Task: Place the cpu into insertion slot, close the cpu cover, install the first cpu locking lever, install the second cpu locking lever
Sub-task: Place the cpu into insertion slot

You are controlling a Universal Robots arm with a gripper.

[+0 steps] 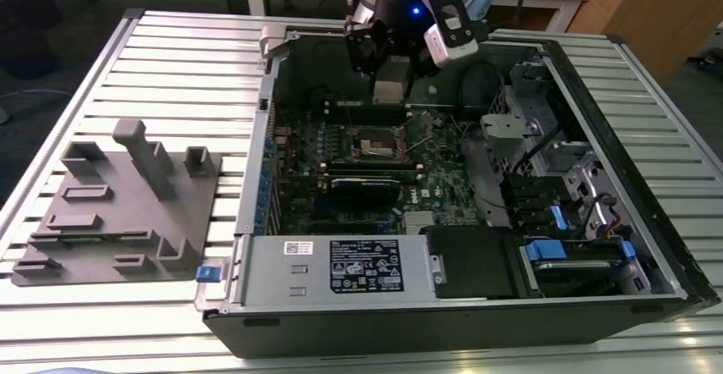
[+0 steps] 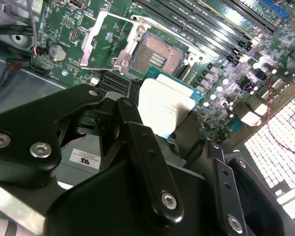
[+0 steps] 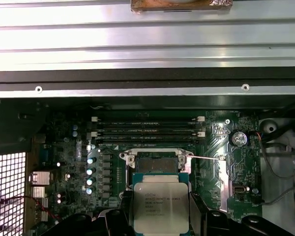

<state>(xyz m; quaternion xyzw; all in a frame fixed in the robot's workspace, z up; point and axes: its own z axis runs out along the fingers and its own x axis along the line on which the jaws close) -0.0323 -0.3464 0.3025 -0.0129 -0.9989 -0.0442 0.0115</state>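
The hand is clamped on the cpu by its edges near the insertion slot; light, stiff, likely fragile underneath.

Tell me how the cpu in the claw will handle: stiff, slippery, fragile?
The cpu is a flat plate with a metal top, so probably rigid, light. Its smooth edges in the claw may slip or twist if nudged. Its thin green border looks delicate, so bumps against the insertion slot could chip it.
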